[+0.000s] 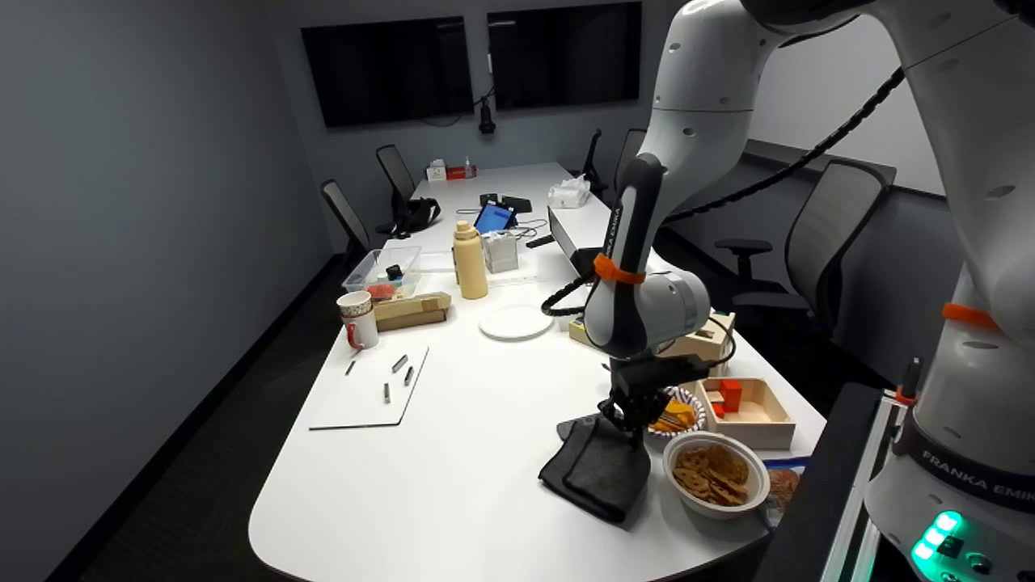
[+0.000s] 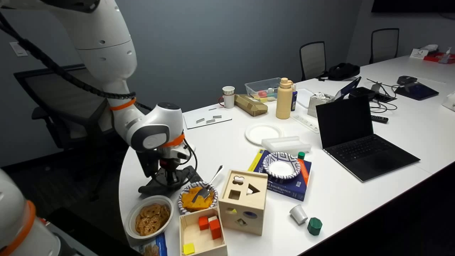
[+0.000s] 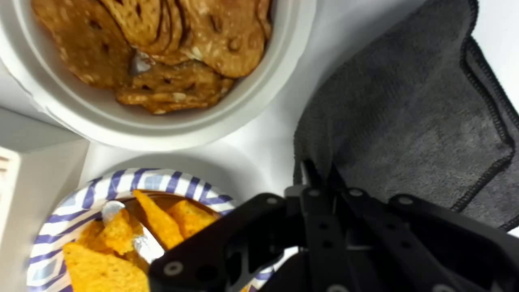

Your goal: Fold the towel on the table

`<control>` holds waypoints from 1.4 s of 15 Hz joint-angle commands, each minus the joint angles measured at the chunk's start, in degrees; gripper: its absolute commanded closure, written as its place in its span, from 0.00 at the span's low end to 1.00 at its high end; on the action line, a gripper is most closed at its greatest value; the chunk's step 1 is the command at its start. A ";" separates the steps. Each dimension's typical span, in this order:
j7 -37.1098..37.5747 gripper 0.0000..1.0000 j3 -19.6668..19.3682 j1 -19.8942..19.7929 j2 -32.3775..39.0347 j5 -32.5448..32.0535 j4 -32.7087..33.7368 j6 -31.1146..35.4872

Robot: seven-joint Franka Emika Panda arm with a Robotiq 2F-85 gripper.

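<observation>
We judge this the grasping step: closed fingers (image 3: 321,227) pinch the towel (image 3: 405,121) near the pretzel bowl (image 3: 162,138). Next, we should fold that side away from the bowl.

We have a long white table (image 1: 485,469) with a rounded end. On it we see a dark grey towel (image 1: 602,477), a white bowl (image 3: 162,136) just beside that, a patterned bowl (image 3: 93,195), a wooden tray (image 2: 194,234), a shape sorter (image 2: 241,205), a blue book (image 2: 282,186), an open laptop (image 2: 369,153), a white plate (image 2: 261,133) and a tan bottle (image 2: 284,101).
</observation>
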 commanded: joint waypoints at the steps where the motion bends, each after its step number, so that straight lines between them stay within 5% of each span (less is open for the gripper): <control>1: 15.37 0.99 -11.57 14.05 -6.66 -8.62 -1.36 -11.11; 3: 23.76 0.99 -17.64 21.36 -7.83 -12.75 0.86 -19.78; 5: 31.32 0.99 -19.31 24.08 -8.67 -17.36 3.78 -27.82; 6: 35.26 0.99 -15.60 20.29 -8.74 -21.04 5.82 -31.41; 10: 37.23 0.99 -10.39 15.33 -5.27 -23.34 13.95 -39.96; 21: 26.91 0.99 -3.75 7.54 8.21 -19.58 26.97 -43.60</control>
